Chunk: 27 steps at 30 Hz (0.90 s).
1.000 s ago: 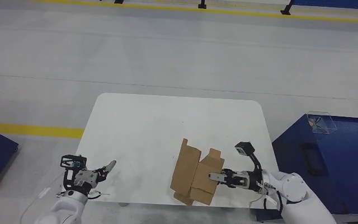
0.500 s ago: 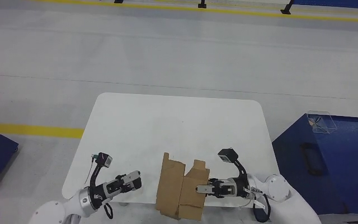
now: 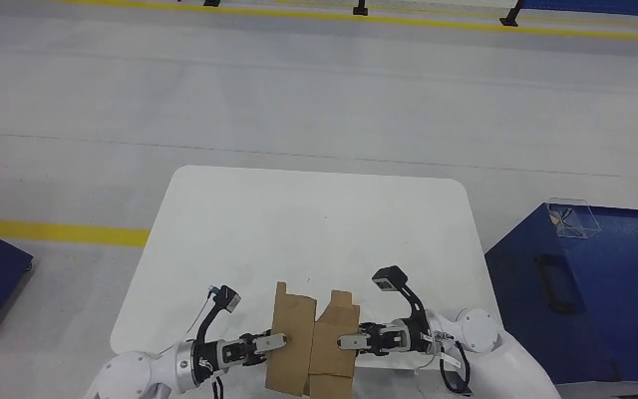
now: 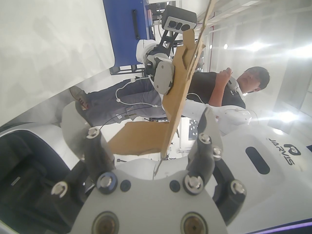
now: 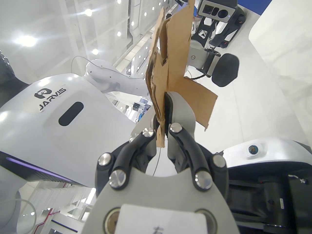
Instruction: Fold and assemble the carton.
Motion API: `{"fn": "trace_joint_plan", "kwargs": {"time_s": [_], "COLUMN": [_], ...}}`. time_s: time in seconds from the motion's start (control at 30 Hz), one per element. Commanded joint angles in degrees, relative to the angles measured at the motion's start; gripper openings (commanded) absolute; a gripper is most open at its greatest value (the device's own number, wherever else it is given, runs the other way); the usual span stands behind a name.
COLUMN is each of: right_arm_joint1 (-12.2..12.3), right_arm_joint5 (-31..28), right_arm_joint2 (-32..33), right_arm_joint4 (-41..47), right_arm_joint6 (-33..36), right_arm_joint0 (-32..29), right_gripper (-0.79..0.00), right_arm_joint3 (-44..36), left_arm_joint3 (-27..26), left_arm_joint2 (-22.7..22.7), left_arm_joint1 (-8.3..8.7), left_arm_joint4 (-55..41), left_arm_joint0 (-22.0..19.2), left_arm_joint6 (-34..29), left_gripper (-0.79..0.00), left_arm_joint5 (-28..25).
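Observation:
A flat, unfolded brown carton (image 3: 309, 339) hangs over the table's front edge, held up off the surface. My right gripper (image 3: 344, 342) is shut on its right side; in the right wrist view the fingers (image 5: 181, 115) pinch the cardboard (image 5: 170, 57) edge-on. My left gripper (image 3: 276, 341) sits at the carton's left edge. In the left wrist view it (image 4: 156, 132) stands open, and the carton's thin edge (image 4: 180, 79) lies between the two fingers, nearer one of them. The carton's flaps stick out loose.
The white table (image 3: 299, 229) stretches away behind the carton. A blue cabinet (image 3: 568, 289) stands off the table's right side with a clear box (image 3: 570, 214) on it. A yellow line (image 3: 70, 233) runs on the floor at left.
The right gripper has carried the carton leftwards and towards the table's front edge. The left arm has swung in from the left corner, up to the carton's left edge.

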Motion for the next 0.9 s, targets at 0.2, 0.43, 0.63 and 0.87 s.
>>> {"fn": "trace_joint_plan", "kwargs": {"time_s": [0.2, 0.43, 0.63, 0.87], "right_arm_joint1": [0.1, 0.1, 0.1, 0.4], "right_arm_joint5": [1.1, 1.3, 1.3, -0.2], "right_arm_joint2": [-1.1, -1.3, -1.3, 0.7], "right_arm_joint4": [1.8, 2.1, 2.1, -5.2], "right_arm_joint6": [1.1, 1.3, 1.3, -3.7], "right_arm_joint0": [1.0, 1.1, 1.1, 1.1], "right_gripper": [-0.785, 0.0, 0.0, 0.0], "right_arm_joint3": [2.1, 2.3, 2.3, 2.4], "left_arm_joint3": [0.6, 0.3, 0.3, 0.3], "left_arm_joint2": [0.8, 1.0, 1.0, 1.5], "left_arm_joint1": [0.42, 0.63, 0.63, 0.42], "left_arm_joint4": [-0.7, -0.9, -0.9, -3.3], "left_arm_joint0": [-1.1, -1.0, -1.0, -0.8], "left_arm_joint6": [-1.4, -2.8, -2.8, -0.1], "left_gripper": [-0.785, -0.785, -0.785, -0.785], "left_arm_joint5": [-0.8, -2.2, -2.2, -2.7]}}
